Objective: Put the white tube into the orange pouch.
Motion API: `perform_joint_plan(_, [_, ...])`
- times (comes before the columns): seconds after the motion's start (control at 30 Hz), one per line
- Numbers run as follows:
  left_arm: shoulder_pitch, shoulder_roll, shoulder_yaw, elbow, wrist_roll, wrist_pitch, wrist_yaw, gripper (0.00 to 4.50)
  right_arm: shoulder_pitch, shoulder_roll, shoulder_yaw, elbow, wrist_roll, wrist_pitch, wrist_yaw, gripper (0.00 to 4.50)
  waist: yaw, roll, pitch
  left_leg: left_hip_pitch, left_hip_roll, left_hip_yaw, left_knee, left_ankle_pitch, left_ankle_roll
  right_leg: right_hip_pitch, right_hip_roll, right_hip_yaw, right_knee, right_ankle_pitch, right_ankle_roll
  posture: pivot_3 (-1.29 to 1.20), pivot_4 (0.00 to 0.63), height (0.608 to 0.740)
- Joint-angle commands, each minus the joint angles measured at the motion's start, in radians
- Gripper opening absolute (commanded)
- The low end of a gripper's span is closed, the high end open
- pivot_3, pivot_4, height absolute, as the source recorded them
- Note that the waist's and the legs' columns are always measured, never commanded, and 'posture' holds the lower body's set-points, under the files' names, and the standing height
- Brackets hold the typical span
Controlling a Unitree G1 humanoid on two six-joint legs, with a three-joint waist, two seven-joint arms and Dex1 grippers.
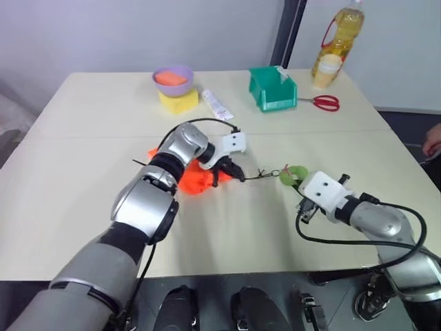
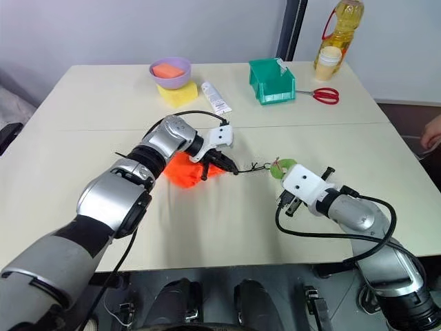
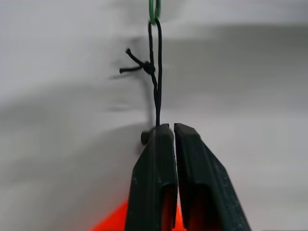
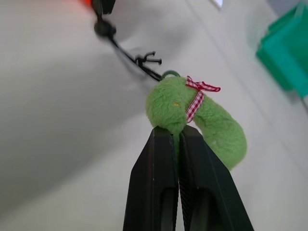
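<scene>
Left eye view: orange block [image 1: 170, 77] in purple bowl [image 1: 182, 86]

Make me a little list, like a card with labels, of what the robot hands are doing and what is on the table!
left gripper: shut on the black cord, right at the orange pouch
right gripper: shut on the fuzzy green tag, which wears a red checked ribbon
cord: stretched across the table between the two grippers
far side of table: purple bowl on a yellow sponge, a long white tube, green bin, red scissors, oil bottle
pouch: lying crumpled
</scene>
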Motion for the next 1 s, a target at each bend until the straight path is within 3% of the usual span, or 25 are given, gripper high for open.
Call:
perform_joint_plan(0.03, [0.011, 0.029, 0.043, -0.041, -0.039, -0.016, -0.027, 0.02, -0.017, 0.008, -0.014, -0.073, 0.019, -0.022, 0.008, 0.00, 0.000, 0.000, 0.000, 0.000, 0.000, 0.000, 0.000, 0.000, 0.000, 0.000, 0.000, 0.000, 0.000, 0.000, 0.000, 0.00, 0.150, 0.740])
perform_joint_plan(0.4, [0.062, 0.094, 0.074, -0.096, -0.061, -0.034, -0.061, 0.02, -0.013, 0.008, -0.009, -0.096, 0.055, -0.045, 0.051, 0.00, 0.002, 0.000, 0.000, 0.000, 0.000, 0.000, 0.001, 0.000, 0.000, 0.001, 0.000, 0.000, 0.000, 0.000, 0.000, 0.00, 0.150, 0.740])
perform_joint_plan(0.5, [0.068, 0.094, 0.068, -0.105, -0.056, -0.038, -0.072, 0.85, -0.016, 0.007, -0.008, -0.092, 0.059, -0.049, 0.059, 0.00, 0.002, 0.000, 0.000, 0.000, 0.000, 0.000, 0.001, 0.000, 0.000, 0.001, 0.000, 0.000, 0.000, 0.000, 0.000, 0.00, 0.150, 0.740])
perform_joint_plan(0.67, [0.088, 0.089, 0.046, -0.127, -0.033, -0.075, -0.048, 3.30, -0.004, 0.004, -0.011, -0.092, 0.059, -0.050, 0.065, 0.00, 0.002, 0.000, 0.000, 0.000, 0.000, 0.000, 0.001, 0.000, 0.000, 0.001, 0.000, 0.000, 0.001, 0.000, 0.000, 0.00, 0.150, 0.740])
perform_joint_plan(1.0, [0.164, 0.119, -0.034, -0.175, 0.041, -0.199, 0.012, 3.30, 0.000, 0.004, 0.000, -0.123, 0.081, -0.034, 0.087, 0.00, 0.000, 0.000, 0.000, 0.001, 0.000, 0.000, 0.001, 0.000, 0.000, 0.001, 0.000, 0.000, 0.001, 0.000, 0.000, 0.00, 0.150, 0.740])
